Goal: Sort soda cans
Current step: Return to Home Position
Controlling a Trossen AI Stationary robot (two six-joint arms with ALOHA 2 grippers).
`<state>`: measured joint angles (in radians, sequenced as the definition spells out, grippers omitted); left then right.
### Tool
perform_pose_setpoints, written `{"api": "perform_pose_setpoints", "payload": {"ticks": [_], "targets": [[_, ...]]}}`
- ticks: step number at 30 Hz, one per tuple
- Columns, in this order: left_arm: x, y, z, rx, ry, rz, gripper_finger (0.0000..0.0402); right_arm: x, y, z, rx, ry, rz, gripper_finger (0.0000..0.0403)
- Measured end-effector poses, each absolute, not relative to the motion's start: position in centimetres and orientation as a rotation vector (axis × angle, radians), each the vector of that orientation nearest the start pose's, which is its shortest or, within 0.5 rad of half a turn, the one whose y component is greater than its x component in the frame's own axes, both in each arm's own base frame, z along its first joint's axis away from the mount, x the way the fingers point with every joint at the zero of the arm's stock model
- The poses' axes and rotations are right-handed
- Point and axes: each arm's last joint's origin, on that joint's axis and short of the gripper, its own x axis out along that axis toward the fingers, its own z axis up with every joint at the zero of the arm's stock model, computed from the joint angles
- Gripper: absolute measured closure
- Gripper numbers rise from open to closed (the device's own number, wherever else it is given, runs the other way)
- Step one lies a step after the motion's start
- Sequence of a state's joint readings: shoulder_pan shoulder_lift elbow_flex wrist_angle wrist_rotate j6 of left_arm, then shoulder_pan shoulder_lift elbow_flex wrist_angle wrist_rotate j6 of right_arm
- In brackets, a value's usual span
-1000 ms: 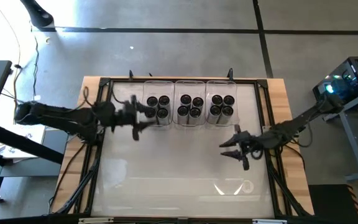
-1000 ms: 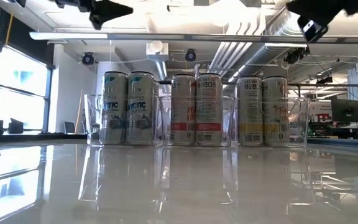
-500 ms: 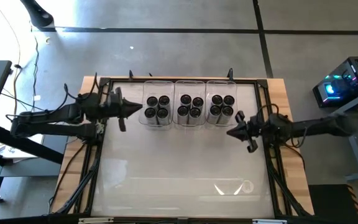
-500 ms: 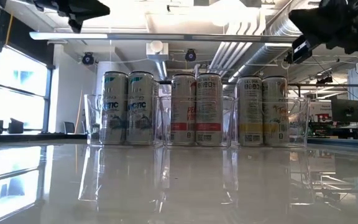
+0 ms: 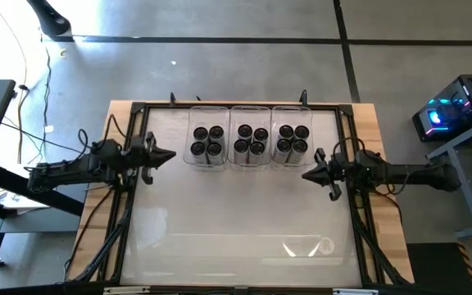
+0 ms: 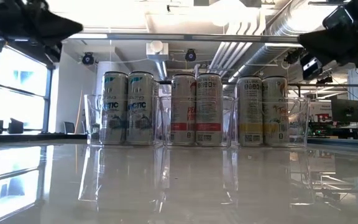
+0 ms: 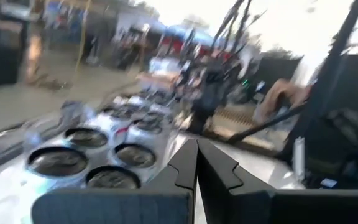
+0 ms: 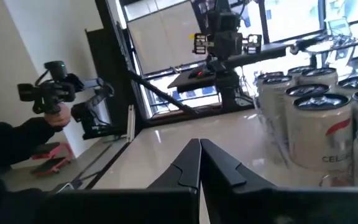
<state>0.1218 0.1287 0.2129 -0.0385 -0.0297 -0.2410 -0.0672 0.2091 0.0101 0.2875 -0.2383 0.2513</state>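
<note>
1. Left gripper [image 5: 168,156] pinched shut, empty, left of the bins [image 5: 250,108]; right gripper [image 5: 308,174] likewise, right of them.
2. Cans [image 5: 250,140] stand inside, four apiece, far centre.
3. Sorting looks done; the arms should fold home.

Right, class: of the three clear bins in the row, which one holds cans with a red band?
The middle bin: its cans show a red band low down, whereas the left bin holds blue-marked ones and the right bin yellow.

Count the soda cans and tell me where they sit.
12 cans: four in the left bin, four in the middle bin, four in the right bin, all upright. None seems hidden.
</note>
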Motion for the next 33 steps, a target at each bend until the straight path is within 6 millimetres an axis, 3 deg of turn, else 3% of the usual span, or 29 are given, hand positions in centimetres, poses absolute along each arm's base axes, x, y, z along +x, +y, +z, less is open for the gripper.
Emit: {"api": "perform_pose_setpoints", "payload": {"ticks": [5, 11, 18, 33], "targets": [[9.0, 0.6, 20.0, -0.196, -0.163, 0.070, 0.0401, 10.8, 0.3, 17.3, 0.226, -0.025, 0.198, 0.0402], [9.7, 0.4, 17.1, -0.172, -0.052, 0.054, 0.0401, 10.7, 0.1, 16.8, 0.208, 0.018, 0.166, 0.0403], [9.7, 0.1, 16.9, -0.110, -0.023, -0.039, 0.0401, 10.6, -0.1, 16.5, 0.212, 0.041, 0.121, 0.0403], [9.9, 0.2, 16.7, -0.181, 0.003, -0.002, 0.0401, 10.6, -0.4, 15.7, 0.217, 0.124, 0.006, 0.0403]]}}
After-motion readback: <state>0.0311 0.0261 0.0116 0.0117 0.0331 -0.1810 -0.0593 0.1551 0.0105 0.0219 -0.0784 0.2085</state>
